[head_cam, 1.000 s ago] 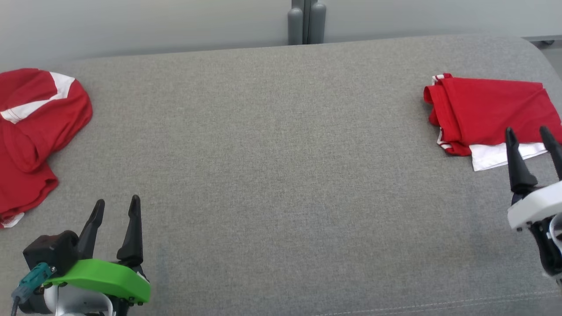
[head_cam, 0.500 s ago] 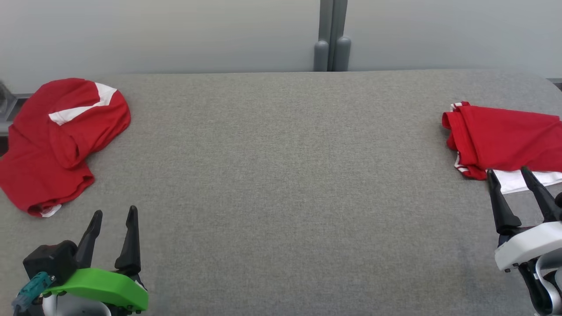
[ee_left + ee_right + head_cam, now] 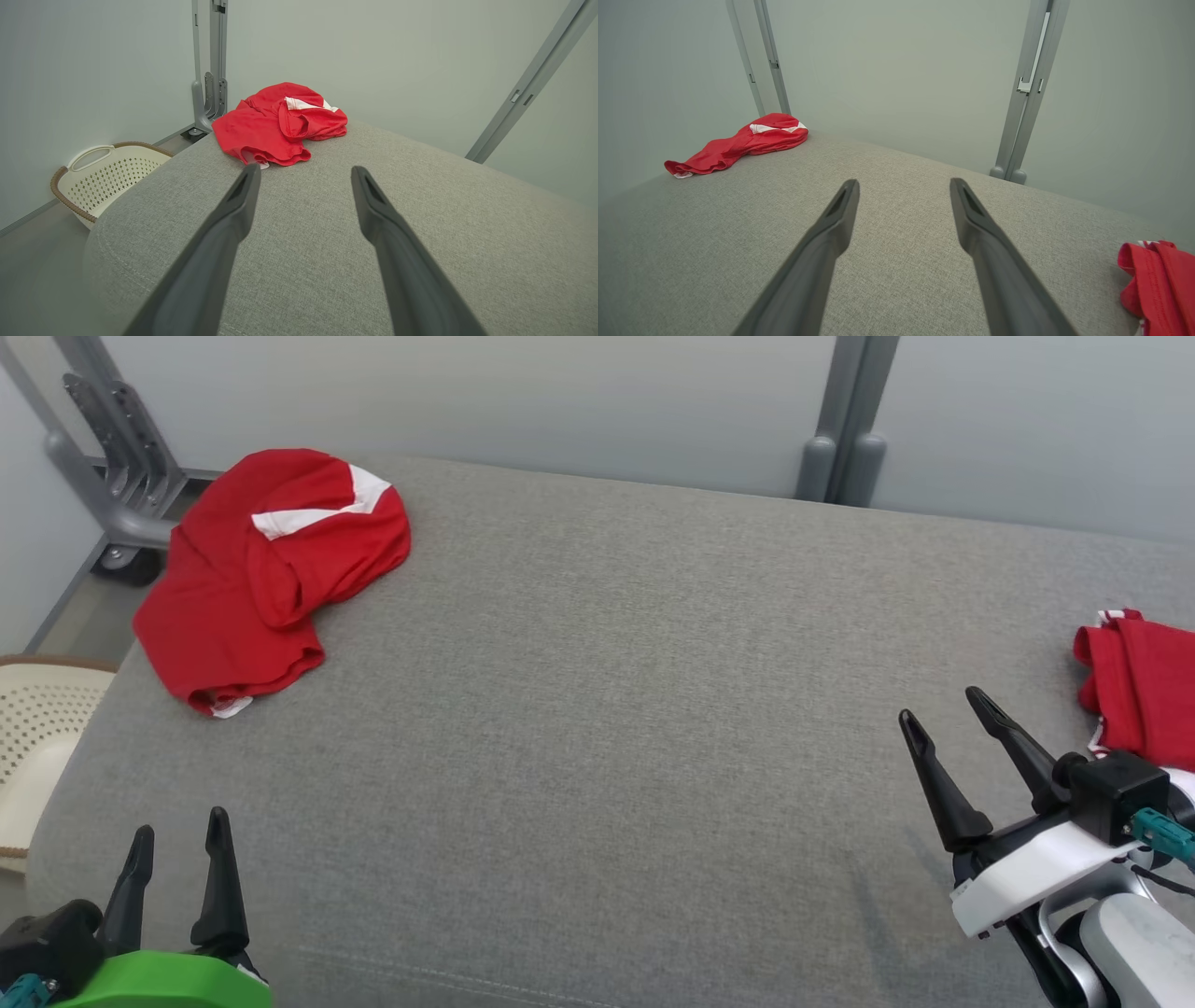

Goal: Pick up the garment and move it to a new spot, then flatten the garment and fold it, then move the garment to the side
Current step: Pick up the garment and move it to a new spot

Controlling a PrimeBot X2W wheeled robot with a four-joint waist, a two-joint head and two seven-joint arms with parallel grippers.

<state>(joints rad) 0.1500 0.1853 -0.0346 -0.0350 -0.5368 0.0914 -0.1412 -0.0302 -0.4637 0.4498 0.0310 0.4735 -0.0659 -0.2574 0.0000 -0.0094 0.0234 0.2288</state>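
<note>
- Left gripper [image 3: 179, 829] at the lower left of the head view: fingers spread apart, nothing between them, poised over bare grey cushion [image 3: 607, 728]. Probably held wide so as to be ready for a grab at cloth.
- In the left wrist view, same gripper [image 3: 303, 172] aimed straight at the crumpled red garment [image 3: 280, 121], with open cushion in between; seemingly lined up for an approach, not yet begun.
- Pale perforated basket [image 3: 37, 728] on the floor just off the cushion's left end, beside the metal frame foot [image 3: 112, 476]; no part in the job as far as can be judged.
- Crumpled red garment [image 3: 261, 569], with white stripe, heaped at the far left corner of the cushion, sleeves and hem bunched under. Likely the piece to pick up next, since unflattened and unfolded.
- Wide bare middle of the cushion: probably the new spot for spreading and folding.
- Grey upright post [image 3: 840, 420] behind the far edge, against the pale wall.
- Right gripper [image 3: 943, 707] at the lower right: fingers likewise apart and empty, angled up and leftward, near the folded garment but clear of it.
- Folded red garment [image 3: 1144, 691] at the right edge, cut off by the frame; tidy layers suggestive of a finished piece set aside, out of the working area.
</note>
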